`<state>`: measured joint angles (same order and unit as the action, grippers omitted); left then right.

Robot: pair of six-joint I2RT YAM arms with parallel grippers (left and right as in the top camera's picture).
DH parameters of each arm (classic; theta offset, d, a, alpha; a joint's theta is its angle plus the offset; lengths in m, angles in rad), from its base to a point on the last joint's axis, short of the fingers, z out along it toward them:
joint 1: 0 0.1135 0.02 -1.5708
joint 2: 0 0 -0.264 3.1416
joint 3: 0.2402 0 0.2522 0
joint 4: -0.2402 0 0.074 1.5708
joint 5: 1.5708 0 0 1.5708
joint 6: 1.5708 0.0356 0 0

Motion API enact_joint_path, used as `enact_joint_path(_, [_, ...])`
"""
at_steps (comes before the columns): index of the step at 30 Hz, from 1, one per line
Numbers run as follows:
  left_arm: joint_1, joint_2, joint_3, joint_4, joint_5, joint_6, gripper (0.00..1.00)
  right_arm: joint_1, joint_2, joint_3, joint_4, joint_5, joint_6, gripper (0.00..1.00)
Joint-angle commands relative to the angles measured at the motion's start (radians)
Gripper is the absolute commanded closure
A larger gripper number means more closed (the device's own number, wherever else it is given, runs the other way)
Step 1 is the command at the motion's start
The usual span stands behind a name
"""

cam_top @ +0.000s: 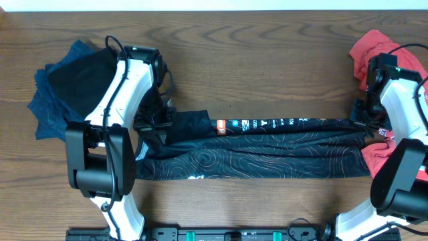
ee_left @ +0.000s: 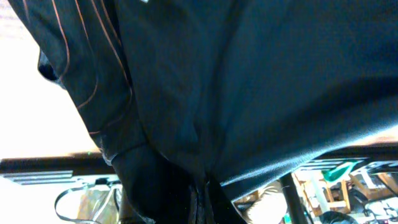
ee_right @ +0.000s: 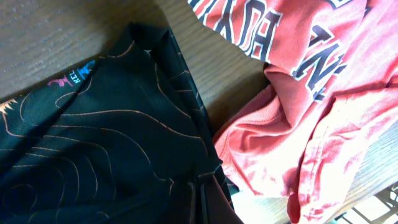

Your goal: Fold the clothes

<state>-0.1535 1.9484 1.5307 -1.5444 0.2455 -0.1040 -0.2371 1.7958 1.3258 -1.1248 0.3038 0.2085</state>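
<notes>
The black jersey (cam_top: 267,150) with thin pale contour lines hangs as a long band across the table, pulled taut between both arms. Its white lettering and orange logo run along the upper edge. My left gripper (cam_top: 160,124) is shut on the jersey's left end. In the left wrist view the dark cloth (ee_left: 236,93) fills the frame and bunches into the pinch of the left gripper (ee_left: 202,202). My right gripper (cam_top: 360,123) is shut on the right end. The right wrist view shows the jersey (ee_right: 93,143) gathered into folds at the right gripper (ee_right: 200,196).
A red shirt (cam_top: 374,47) with dark block letters lies crumpled at the right edge under the right arm; the red shirt (ee_right: 311,93) reaches right up beside the jersey. A dark blue and black heap of clothes (cam_top: 63,90) sits at the back left. Bare wooden table (cam_top: 267,60) lies behind the jersey.
</notes>
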Motion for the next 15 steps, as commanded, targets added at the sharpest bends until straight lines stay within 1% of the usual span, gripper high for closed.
enact_joint_path(1, [0.002, 0.0, -0.018, -0.005, -0.037, 0.005, 0.93, -0.007, -0.017, 0.003, -0.007, 0.023, 0.0, 0.99])
enact_joint_path(9, [0.002, 0.0, -0.022, -0.007, -0.037, 0.005, 0.94, -0.007, -0.017, 0.003, -0.031, 0.034, 0.0, 0.99])
enact_joint_path(10, [0.002, 0.0, -0.022, -0.01, -0.037, 0.005, 0.94, -0.007, -0.017, 0.003, -0.038, 0.034, 0.0, 0.97])
enact_joint_path(11, [0.002, 0.0, -0.022, -0.011, -0.037, 0.005, 0.94, -0.007, -0.017, 0.003, -0.043, 0.034, 0.0, 0.93])
enact_joint_path(12, [0.002, 0.0, -0.022, -0.011, -0.037, 0.005, 0.94, -0.007, -0.017, 0.003, -0.046, 0.034, 0.0, 0.8])
enact_joint_path(14, [0.002, 0.0, -0.022, -0.018, -0.037, 0.006, 0.92, -0.007, -0.017, 0.003, -0.047, 0.034, 0.0, 0.79])
enact_joint_path(15, [0.002, 0.0, -0.022, -0.022, -0.037, 0.006, 0.88, -0.008, -0.017, 0.003, -0.047, 0.035, 0.0, 0.79])
